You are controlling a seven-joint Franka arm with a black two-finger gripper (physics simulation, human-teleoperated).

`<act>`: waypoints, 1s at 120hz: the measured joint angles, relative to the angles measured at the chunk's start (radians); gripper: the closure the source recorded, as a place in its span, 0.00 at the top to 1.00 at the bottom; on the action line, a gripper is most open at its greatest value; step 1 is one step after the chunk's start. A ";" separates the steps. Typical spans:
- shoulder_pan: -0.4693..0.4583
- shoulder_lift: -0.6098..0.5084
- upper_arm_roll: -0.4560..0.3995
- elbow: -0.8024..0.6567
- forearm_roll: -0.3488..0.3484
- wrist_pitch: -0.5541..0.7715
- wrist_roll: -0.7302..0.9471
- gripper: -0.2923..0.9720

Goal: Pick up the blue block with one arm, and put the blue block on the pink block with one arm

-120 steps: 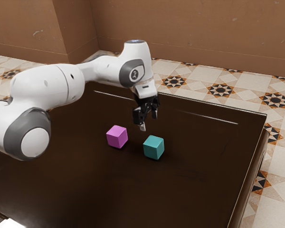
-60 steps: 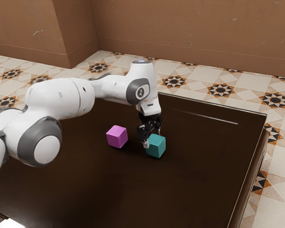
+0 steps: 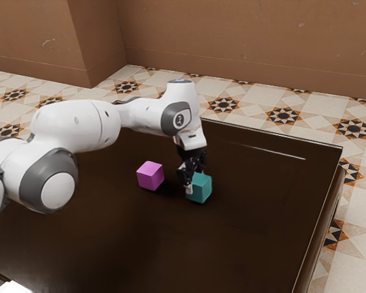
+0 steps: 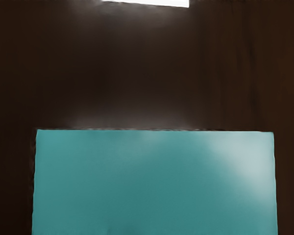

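Blue block is seated on the dark counter; in the wrist view it is seen just under the hand. Tool is positioned at the block's top, 10 o'clock edge. Whether it is clamped or wide cannot be told. Pink block is located at 9 o'clock of the blue block, apart.

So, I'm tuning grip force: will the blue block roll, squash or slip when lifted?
Probably won't roll: the blue block is a cube sitting flat on the table. Likely rigid: its edges look crisp. Smooth faces might slip under weak grip.
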 joint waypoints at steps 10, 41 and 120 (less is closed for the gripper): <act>0.000 -0.039 0.000 -0.040 0.001 0.002 -0.003 0.48; 0.058 -0.462 0.001 -0.388 0.035 0.019 -0.005 0.50; 0.212 -0.361 0.005 -0.268 0.039 -0.026 0.205 0.51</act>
